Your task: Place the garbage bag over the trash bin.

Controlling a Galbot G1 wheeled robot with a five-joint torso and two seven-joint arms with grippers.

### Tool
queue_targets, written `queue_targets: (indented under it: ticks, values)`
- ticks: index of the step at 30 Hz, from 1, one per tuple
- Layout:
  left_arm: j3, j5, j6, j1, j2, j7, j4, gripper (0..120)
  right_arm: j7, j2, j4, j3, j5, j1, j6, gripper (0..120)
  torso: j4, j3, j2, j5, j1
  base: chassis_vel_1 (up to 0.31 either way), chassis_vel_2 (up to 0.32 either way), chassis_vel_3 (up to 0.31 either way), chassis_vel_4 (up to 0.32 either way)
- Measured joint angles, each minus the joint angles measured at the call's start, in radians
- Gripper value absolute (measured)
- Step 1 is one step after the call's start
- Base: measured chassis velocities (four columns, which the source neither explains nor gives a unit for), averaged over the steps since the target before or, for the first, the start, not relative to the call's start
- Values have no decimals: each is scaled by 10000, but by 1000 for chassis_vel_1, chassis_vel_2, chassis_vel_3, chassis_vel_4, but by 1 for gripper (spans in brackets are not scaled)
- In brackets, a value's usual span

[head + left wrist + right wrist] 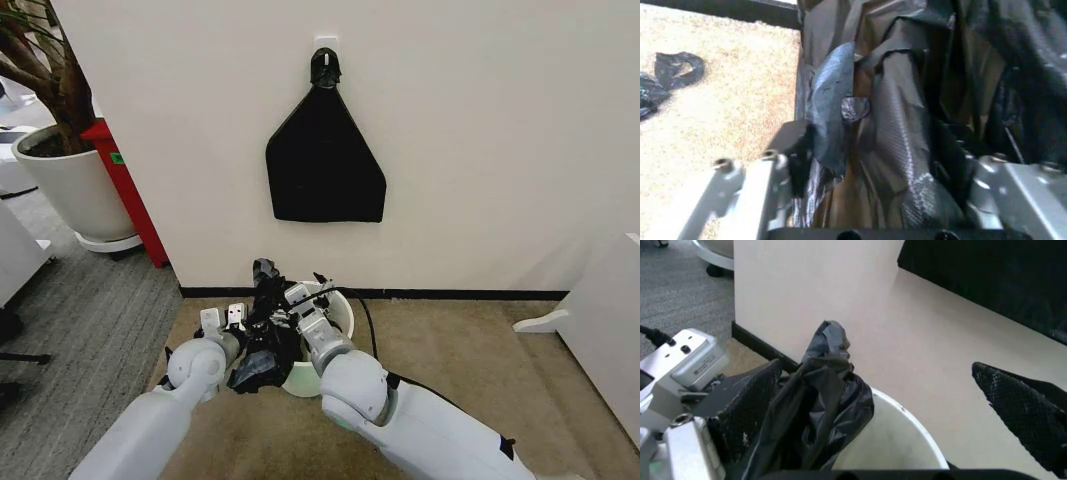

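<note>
Garbage bag [262,335] hangs bunched at the left rim of the trash bin [338,318], which stands on the carpet by the wall. From the head, both grippers crowd it. The left wrist view shows the left gripper's [887,200] fingers clamped on crinkled black plastic. The right wrist view shows the right gripper's [887,405] fingers spread above the bin's pale interior. No writing is legible.

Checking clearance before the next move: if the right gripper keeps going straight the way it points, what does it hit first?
Probably the wall. The right gripper points over the trash bin rim, with the garbage bag against one finger; past the rim the wall shows. Depth is hard to judge.
</note>
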Motion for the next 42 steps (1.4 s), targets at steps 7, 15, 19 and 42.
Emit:
queue_targets:
  ticks: [7,15,19,42]
  values:
    - [35,15,-32,69,-33,-6,-55,29,-235,-26,55,-22,-46,-30,19,100,-1,0,0,1,0,0,0,0,0]
    - [-224,53,-106,391,-91,-36,-365,3,-544,78,-21,-2,-141,119,19,100,-1,1,0,-3,0,0,0,0,0]
    - [-482,244,-360,715,-147,-14,-685,1,-756,195,-44,139,-115,124,-335,100,-1,1,-1,-1,0,0,0,0,0]
    - [-1818,4274,-1386,3031,-1306,53,-2454,1,2564,2118,-1853,-979,2265,1567,-1095,100,-1,1,-1,0,0,0,0,0,0]
